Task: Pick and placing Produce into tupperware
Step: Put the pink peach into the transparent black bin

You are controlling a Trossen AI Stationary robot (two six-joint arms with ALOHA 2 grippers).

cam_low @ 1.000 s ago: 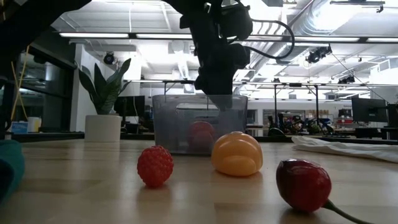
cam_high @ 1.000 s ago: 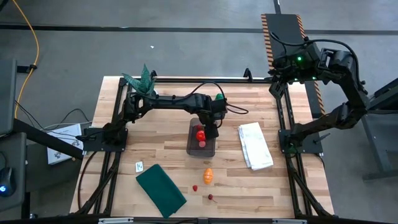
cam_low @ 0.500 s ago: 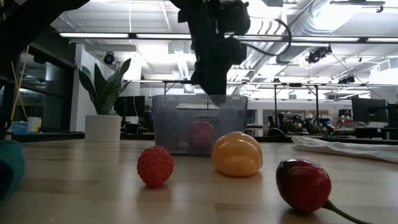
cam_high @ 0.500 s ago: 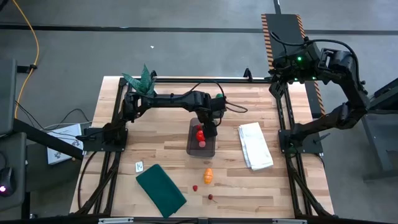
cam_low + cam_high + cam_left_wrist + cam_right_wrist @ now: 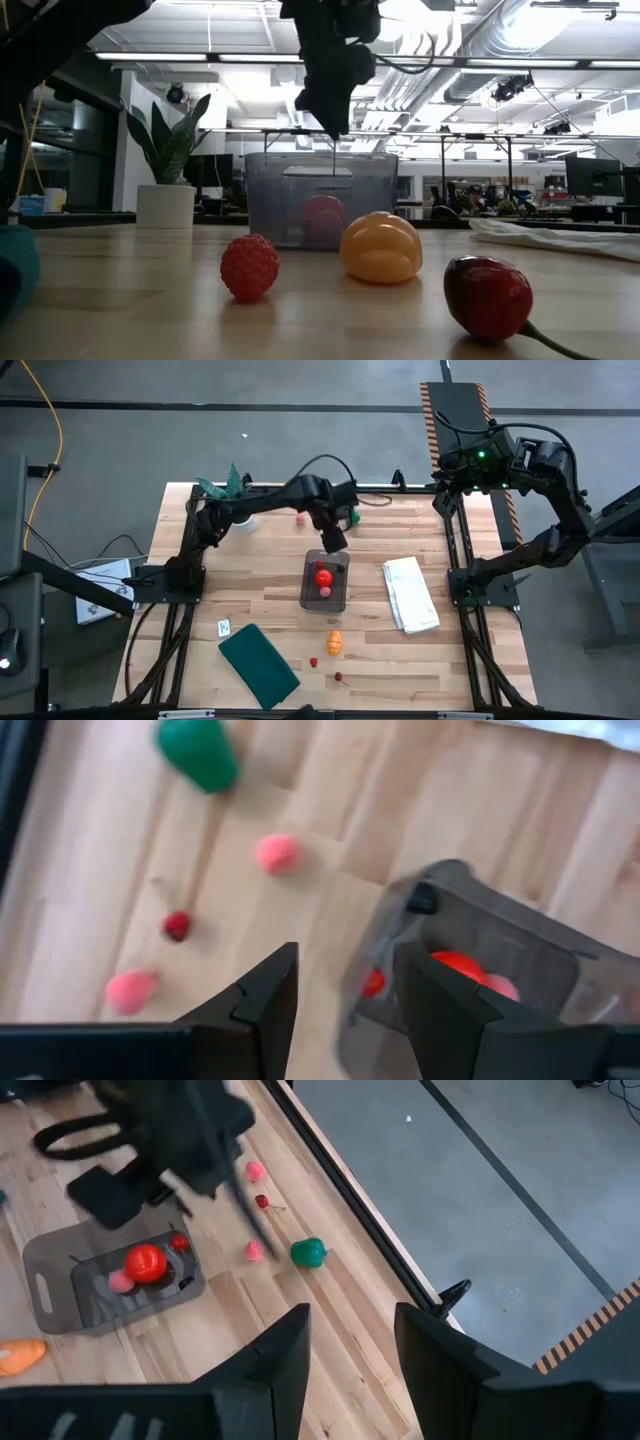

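The tupperware (image 5: pixel 324 581), at the frame's centre, holds the red ball (image 5: pixel 323 575) and small pieces, while the left gripper (image 5: pixel 335 540), fingers parted and empty, hovers just above; orange piece (image 5: pixel 335 642) and others remain on the counter (image 5: pixel 430 660).

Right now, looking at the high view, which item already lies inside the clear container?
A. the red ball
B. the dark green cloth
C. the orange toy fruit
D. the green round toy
A: the red ball sits inside the clear container, while the orange toy fruit and the dark green cloth lie nearer the table's front edge, and the green round toy lies near its far edge.
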